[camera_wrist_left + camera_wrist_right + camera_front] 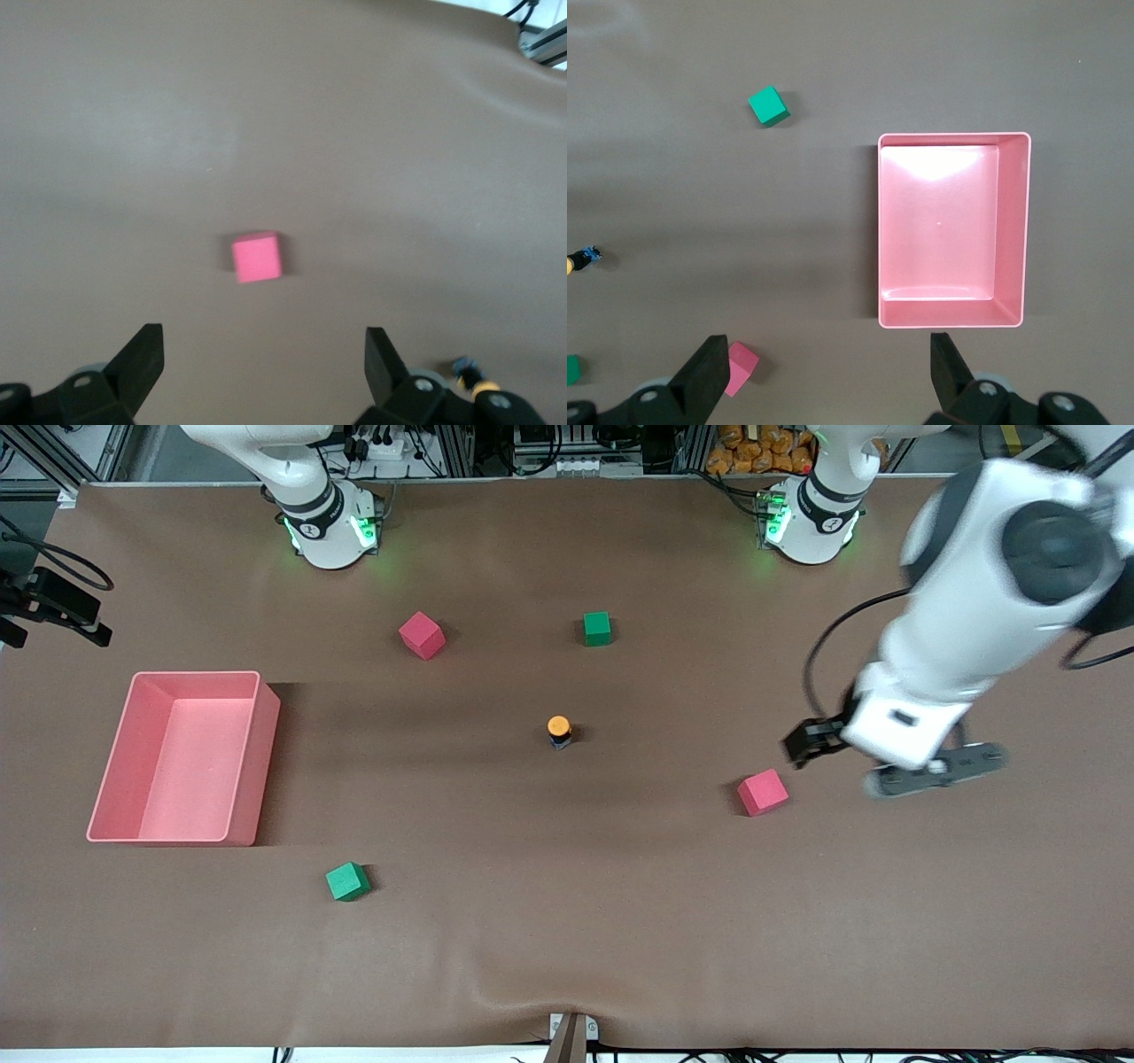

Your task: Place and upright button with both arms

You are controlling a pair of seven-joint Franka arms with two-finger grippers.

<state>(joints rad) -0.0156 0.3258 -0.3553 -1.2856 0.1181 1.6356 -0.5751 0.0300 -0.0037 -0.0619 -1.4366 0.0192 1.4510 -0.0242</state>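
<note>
The button point(559, 731) stands upright in the middle of the brown table, with its orange cap on top of its dark body. It also shows in the right wrist view as the button point(579, 259), small at the picture's edge. My left gripper point(802, 746) hangs open and empty over the table at the left arm's end, beside a red cube point(762, 792). In the left wrist view the left gripper point(264, 341) frames that red cube point(257, 258) well apart from its fingers. My right gripper point(828, 350) is open and empty, high over the table, and shows at the left edge of the front view.
A pink bin point(252, 771) sits at the right arm's end. A second red cube point(422, 635) and a green cube point(597, 628) lie nearer the robots' bases. Another green cube point(347, 881) lies nearer the front camera.
</note>
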